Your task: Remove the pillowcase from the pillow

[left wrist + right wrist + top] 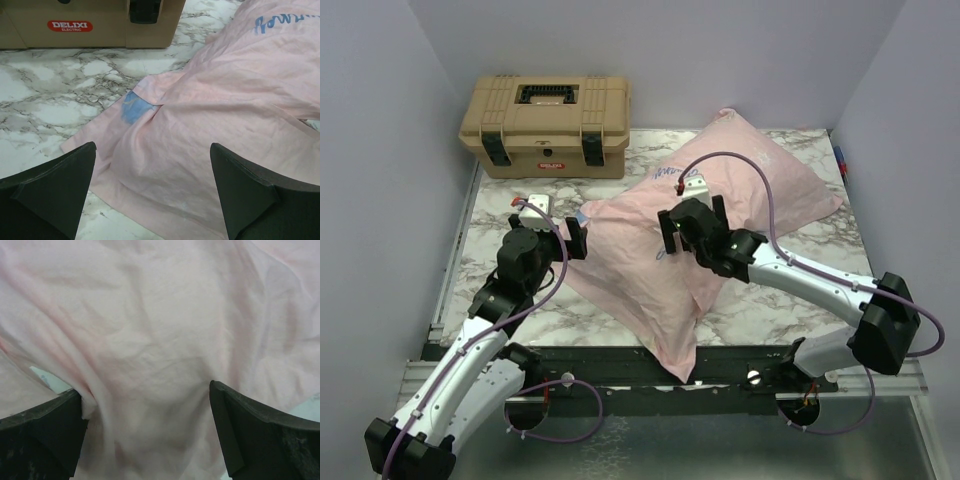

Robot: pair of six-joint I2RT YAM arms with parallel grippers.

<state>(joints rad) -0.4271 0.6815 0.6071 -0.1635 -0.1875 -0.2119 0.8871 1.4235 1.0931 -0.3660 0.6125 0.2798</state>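
The pillowcase (630, 275) lies pale pink side out across the marble table (775, 300), bulging at the far right and flat toward the near corner. The pillow is hidden inside it. My left gripper (582, 238) hovers open at the case's left edge. In the left wrist view its fingers (152, 145) straddle flat pink cloth (200, 115) with nothing between them. My right gripper (692, 212) stands open over the middle of the case. In the right wrist view its fingers (144, 386) rest close on wrinkled pink fabric (160, 330), and a fold touches the left finger.
A tan toolbox (548, 125) stands at the back left, its front wall (90, 22) just beyond the case's edge. A blue patch (134, 110) shows at a seam. The case's near corner (678, 360) hangs over the table's front rail. Walls close in on three sides.
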